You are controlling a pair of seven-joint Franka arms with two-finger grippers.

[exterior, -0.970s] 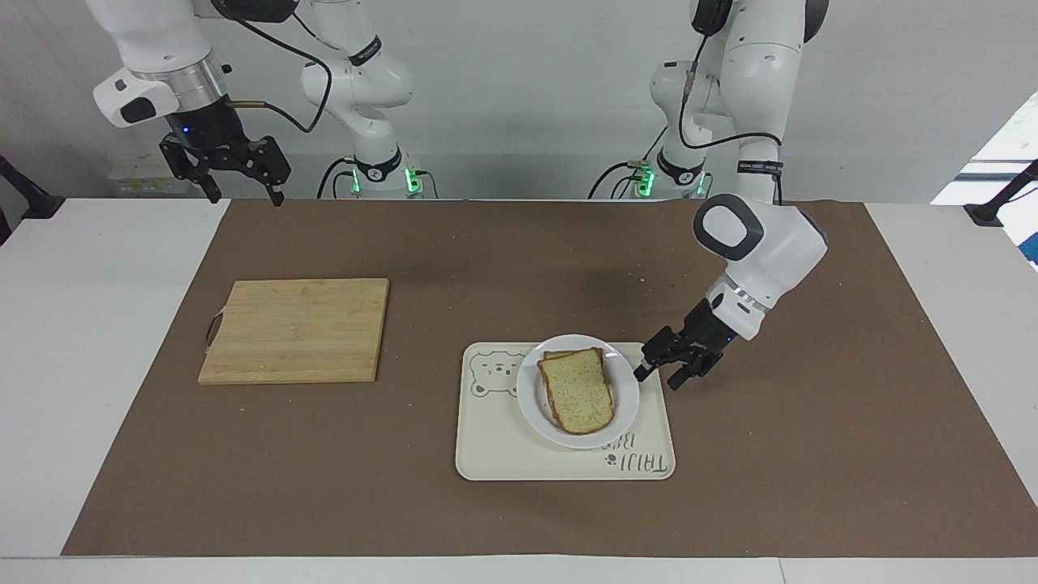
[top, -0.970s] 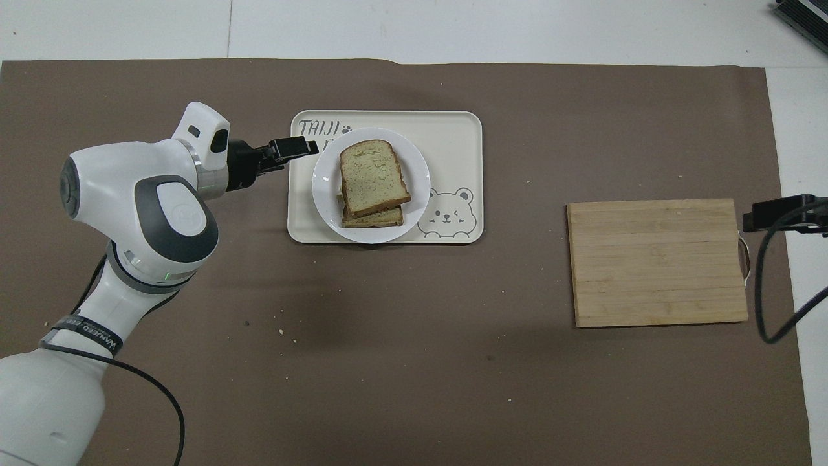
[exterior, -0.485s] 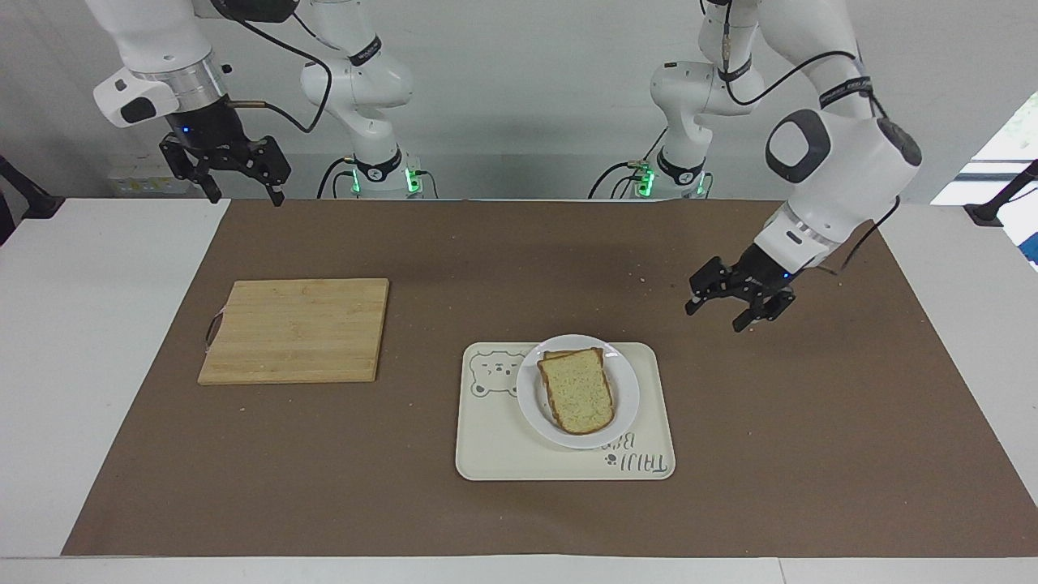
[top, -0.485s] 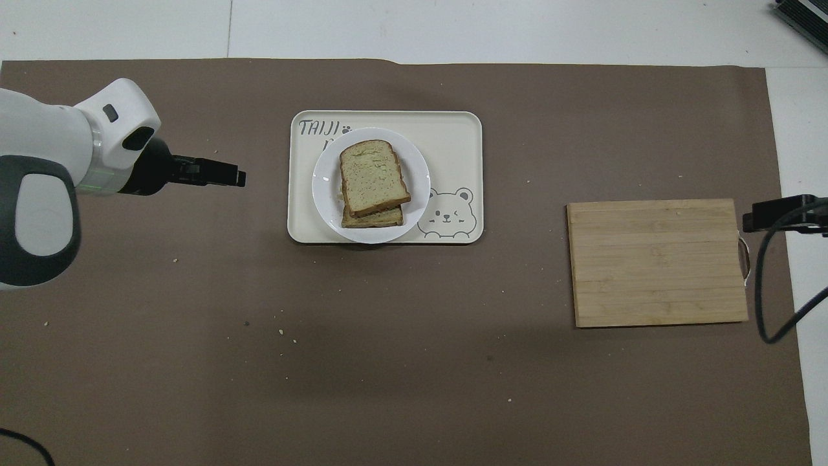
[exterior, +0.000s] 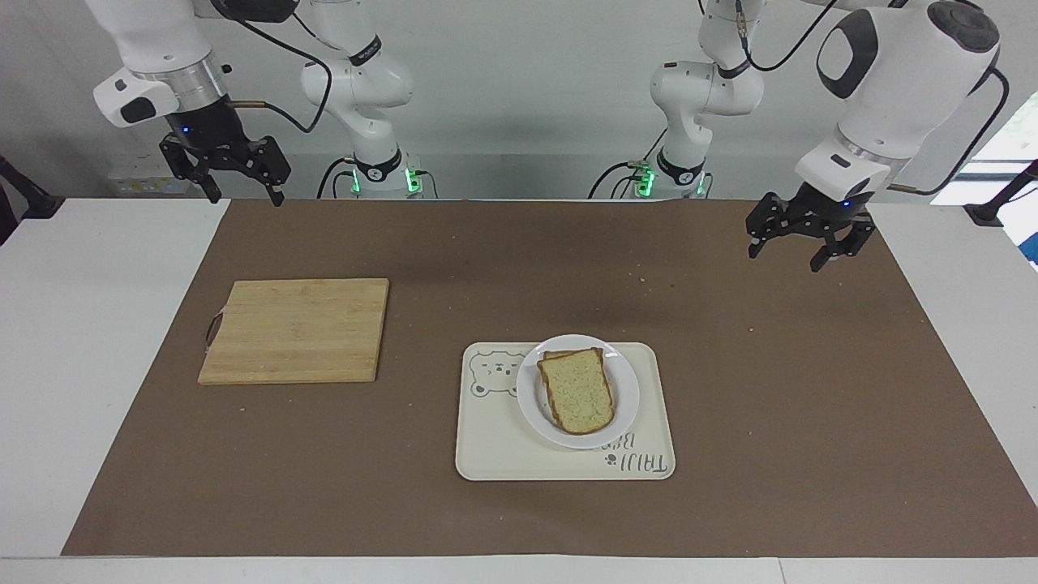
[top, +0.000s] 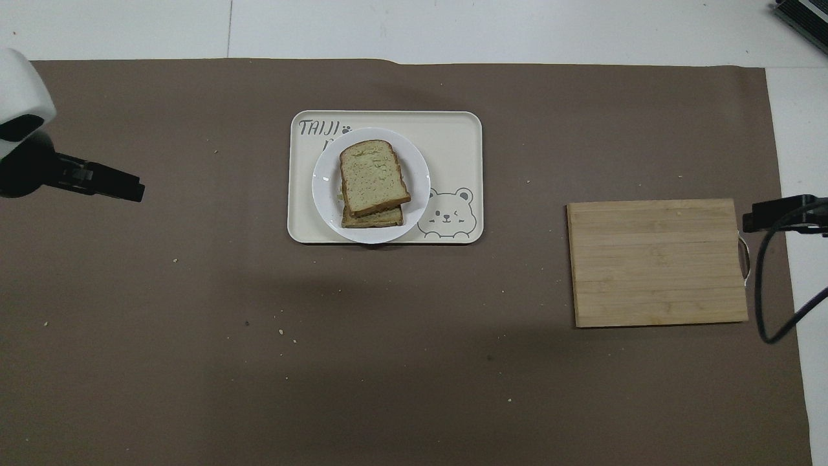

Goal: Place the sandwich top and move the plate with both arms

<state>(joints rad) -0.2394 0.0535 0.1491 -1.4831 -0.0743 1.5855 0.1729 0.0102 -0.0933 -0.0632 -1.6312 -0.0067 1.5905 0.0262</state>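
The sandwich top (exterior: 577, 393) (top: 373, 175) lies on a second slice of bread, slightly askew, on the white plate (exterior: 624, 405) (top: 420, 181). The plate rests on a cream tray. My left gripper (exterior: 783, 259) (top: 134, 192) hangs open and empty, raised over the brown mat toward the left arm's end, well away from the plate. At the right arm's end my right gripper (exterior: 246, 199) (top: 749, 223) waits high over the mat's edge, open with nothing in it.
The cream tray (exterior: 495, 450) (top: 456, 133) with a bear drawing sits mid-table on the brown mat (exterior: 811, 405). A wooden cutting board (exterior: 296, 328) (top: 656, 262) lies toward the right arm's end. Crumbs dot the mat.
My left gripper has drawn back from the plate's rim, risen and swung toward the left arm's end. The plate, the bread and the right arm have not moved.
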